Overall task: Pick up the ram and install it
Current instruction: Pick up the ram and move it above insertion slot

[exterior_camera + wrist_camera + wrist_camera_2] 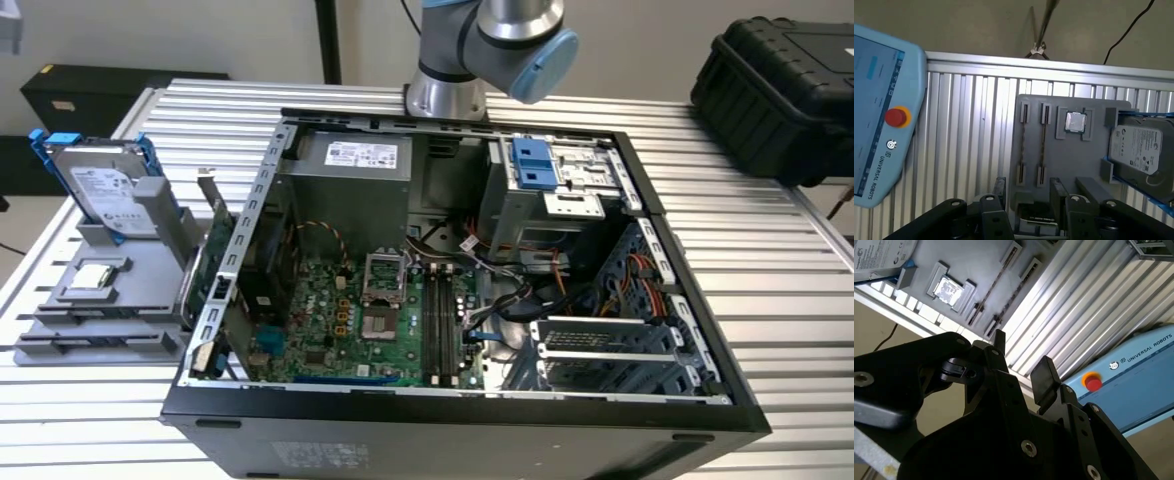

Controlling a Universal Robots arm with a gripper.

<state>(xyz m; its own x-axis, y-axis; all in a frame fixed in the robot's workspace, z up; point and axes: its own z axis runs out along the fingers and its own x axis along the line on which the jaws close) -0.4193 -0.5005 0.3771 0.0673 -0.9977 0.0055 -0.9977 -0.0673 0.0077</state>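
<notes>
In both wrist views my gripper [1021,352] [1027,183] hangs open high above the table, with nothing between its black fingers [1044,375]. Below it lies the grey parts holder [1069,165], whose two long narrow slots [1024,145] show only thin dark lines. I cannot tell whether the ram stands in them. In the exterior view the open computer case [454,400] sits mid-table. Long dark strips [434,320] run along the memory slots on its green motherboard [320,320]. Whether one is the ram is unclear. The arm [487,40] rises behind the case.
The holder carries a silver hard drive in a blue frame [100,185] [1139,147], a processor chip [1075,121] and a green expansion card [214,260]. A pale blue teach pendant with a red button [896,116] [1093,382] lies on the ribbed table. A black case [781,90] stands at the exterior view's right.
</notes>
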